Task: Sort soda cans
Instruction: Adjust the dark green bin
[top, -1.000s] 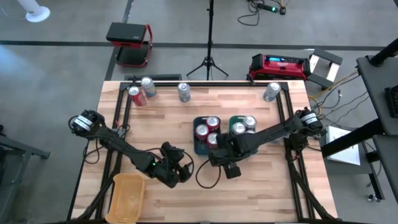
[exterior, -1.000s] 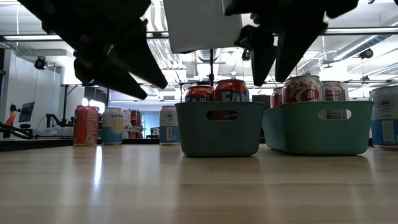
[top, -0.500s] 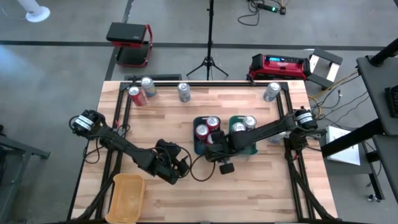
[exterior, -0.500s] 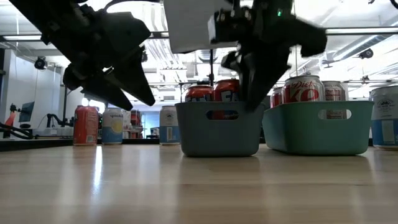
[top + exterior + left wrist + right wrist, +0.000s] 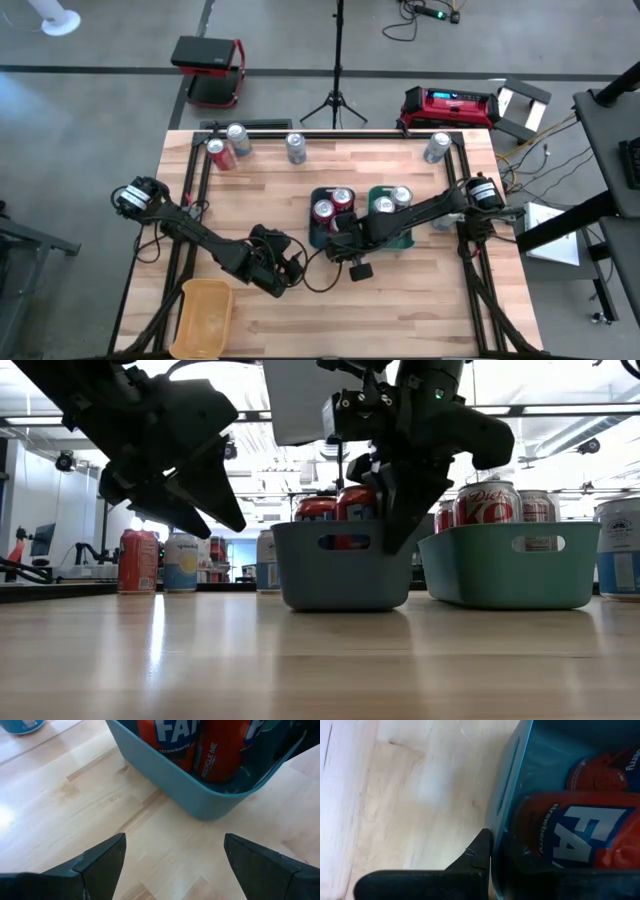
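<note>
Cans (image 5: 580, 837) beside right gripper (image 5: 492, 850)

Light is bright and even across the wooden table (image 5: 270, 190) in the high view, with only soft, short shadows beneath the arms. In the low view, ceiling lamps behind the blue bin (image 5: 343, 565) backlight it, leaving both arms as near-black silhouettes, and pale glare streaks the tabletop before the bin. The right wrist view is soft; the red can (image 5: 580, 837) beside the bin wall is blurred.
</note>
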Controlling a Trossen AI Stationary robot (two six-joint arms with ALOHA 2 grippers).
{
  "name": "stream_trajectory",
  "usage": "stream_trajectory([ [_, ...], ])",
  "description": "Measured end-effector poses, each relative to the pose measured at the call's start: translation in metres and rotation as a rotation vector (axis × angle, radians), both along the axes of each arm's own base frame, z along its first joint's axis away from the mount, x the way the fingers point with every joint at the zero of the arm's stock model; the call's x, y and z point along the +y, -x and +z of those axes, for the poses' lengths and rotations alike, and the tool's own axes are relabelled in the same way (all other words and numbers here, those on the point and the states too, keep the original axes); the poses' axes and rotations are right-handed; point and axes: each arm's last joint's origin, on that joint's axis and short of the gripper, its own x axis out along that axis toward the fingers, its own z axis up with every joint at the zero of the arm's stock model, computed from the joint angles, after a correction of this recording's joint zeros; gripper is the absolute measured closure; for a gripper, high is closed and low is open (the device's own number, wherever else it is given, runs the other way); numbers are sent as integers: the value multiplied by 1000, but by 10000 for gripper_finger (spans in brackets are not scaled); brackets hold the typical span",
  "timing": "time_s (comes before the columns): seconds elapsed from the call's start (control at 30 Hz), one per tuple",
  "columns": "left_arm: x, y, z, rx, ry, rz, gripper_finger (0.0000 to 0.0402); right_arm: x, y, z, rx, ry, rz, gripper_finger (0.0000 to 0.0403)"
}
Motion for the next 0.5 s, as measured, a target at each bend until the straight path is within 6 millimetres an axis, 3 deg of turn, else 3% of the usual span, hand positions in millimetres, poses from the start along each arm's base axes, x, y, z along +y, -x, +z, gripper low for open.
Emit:
stream_trajectory([
  [0.5, 0, 0, 0, -3, 0, 0, 80, 0, -2, 0, -15, -7, -17, 390],
])
